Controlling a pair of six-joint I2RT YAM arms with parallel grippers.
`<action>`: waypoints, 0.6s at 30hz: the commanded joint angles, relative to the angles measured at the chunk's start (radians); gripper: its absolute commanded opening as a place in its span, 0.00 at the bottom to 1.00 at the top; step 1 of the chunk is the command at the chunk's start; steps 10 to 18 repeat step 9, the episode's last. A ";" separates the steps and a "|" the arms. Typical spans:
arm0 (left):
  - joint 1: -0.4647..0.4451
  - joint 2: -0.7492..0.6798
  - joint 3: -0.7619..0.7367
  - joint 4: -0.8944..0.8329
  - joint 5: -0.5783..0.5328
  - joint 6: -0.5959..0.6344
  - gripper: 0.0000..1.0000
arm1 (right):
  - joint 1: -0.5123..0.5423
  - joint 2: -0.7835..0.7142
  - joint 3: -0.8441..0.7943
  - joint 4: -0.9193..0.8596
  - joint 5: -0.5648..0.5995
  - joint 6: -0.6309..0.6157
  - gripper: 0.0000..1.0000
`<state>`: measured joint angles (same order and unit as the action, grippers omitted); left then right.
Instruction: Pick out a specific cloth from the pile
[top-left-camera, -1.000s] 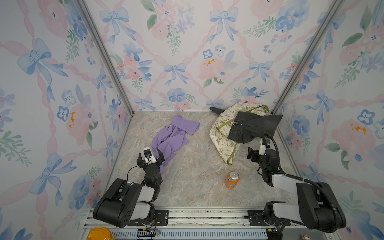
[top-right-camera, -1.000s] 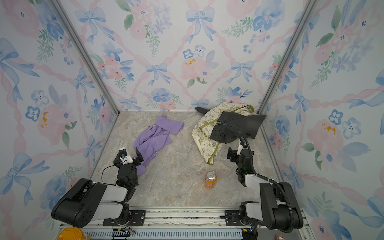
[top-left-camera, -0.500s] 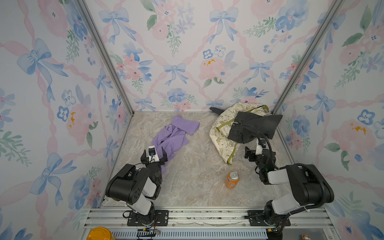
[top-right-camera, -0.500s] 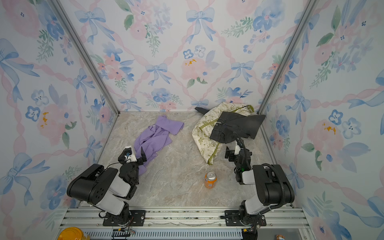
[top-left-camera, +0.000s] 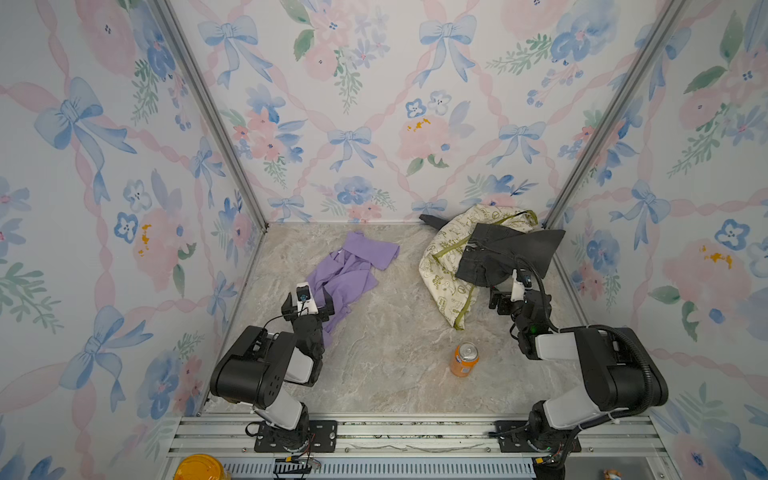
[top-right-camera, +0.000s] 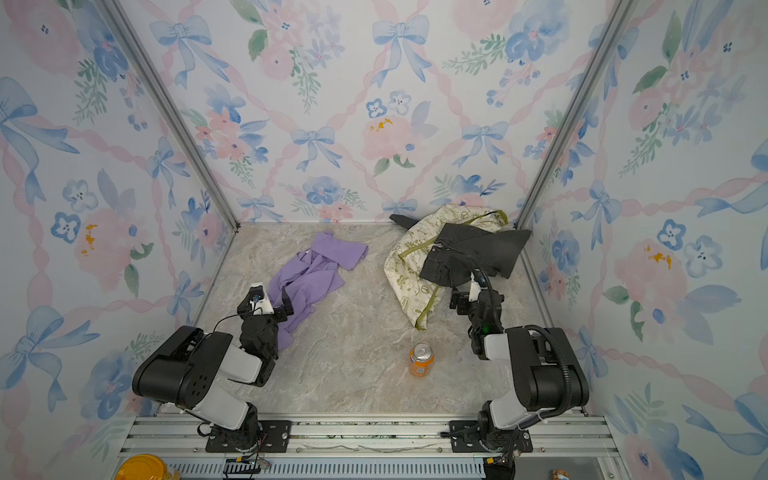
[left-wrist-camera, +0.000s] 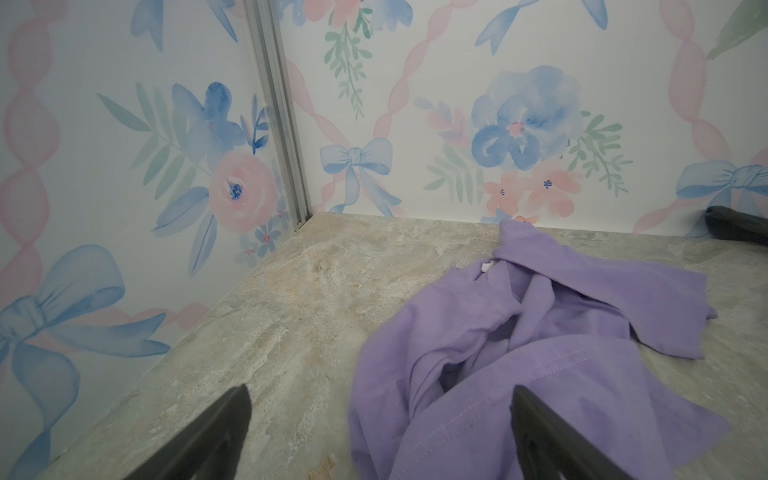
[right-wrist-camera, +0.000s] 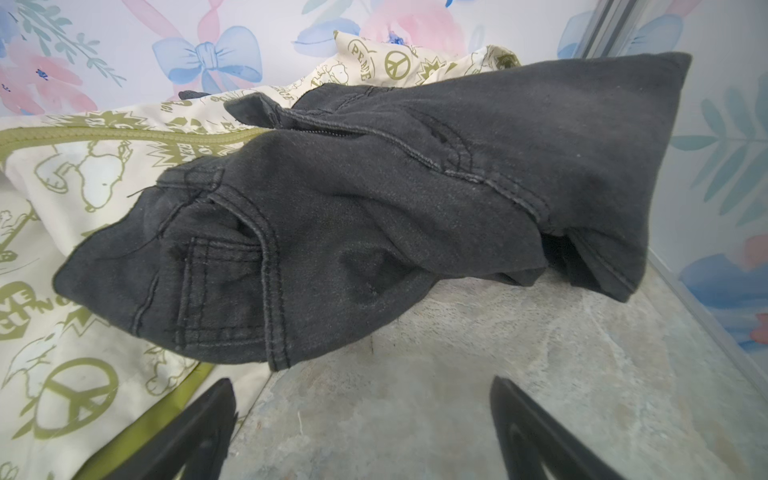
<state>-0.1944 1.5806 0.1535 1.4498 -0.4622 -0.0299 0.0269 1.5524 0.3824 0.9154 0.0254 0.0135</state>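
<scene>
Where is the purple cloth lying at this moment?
In both top views the purple cloth lies on the table left of centre, apart from the pile, its near end at the open left gripper.

two black-and-white arms (top-left-camera: 266, 370) with black cables and white wrist cameras.

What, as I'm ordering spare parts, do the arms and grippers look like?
Left arm and right arm: bulky black joints, pale grey links. Left gripper and right gripper: black tapered fingers, white wrist-camera mounts. A ribbed black hose runs along the right arm.
</scene>
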 joint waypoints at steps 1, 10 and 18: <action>0.008 -0.011 0.008 -0.009 0.007 -0.015 0.98 | -0.006 -0.005 0.009 -0.010 -0.013 -0.013 0.97; 0.036 -0.020 0.019 -0.049 0.067 -0.031 0.98 | -0.006 -0.005 0.010 -0.009 -0.013 -0.012 0.97; 0.036 -0.020 0.019 -0.049 0.067 -0.031 0.98 | -0.006 -0.005 0.010 -0.009 -0.013 -0.012 0.97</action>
